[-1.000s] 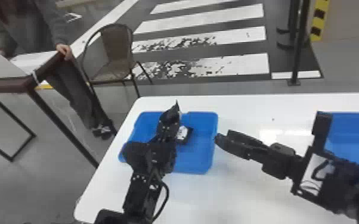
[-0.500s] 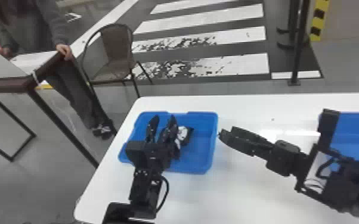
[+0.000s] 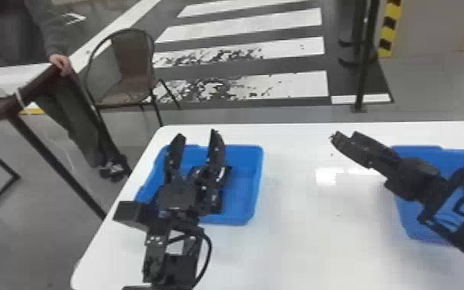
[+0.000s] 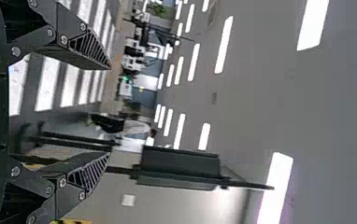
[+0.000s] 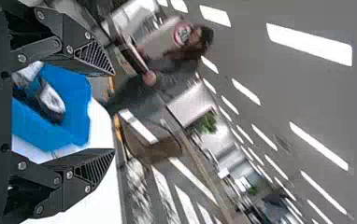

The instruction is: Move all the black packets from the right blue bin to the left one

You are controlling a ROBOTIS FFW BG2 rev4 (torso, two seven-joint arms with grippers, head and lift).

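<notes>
Your left pincer (image 3: 197, 134) hangs over the left bin (image 3: 244, 206), fingers apart, while your right pincer (image 3: 343, 135), also spread, is above the surface (image 3: 304, 247) near the right bin (image 3: 416, 225)

The head view looks forward and down over the black left gripper (image 3: 197, 133) and black right gripper (image 3: 343, 135). Each wrist view faces across the room, close behind its gripper. All three share white floor stripes (image 3: 289, 86); head and right wrist, the blue plastic bin (image 3: 242, 196) by the left gripper.
</notes>
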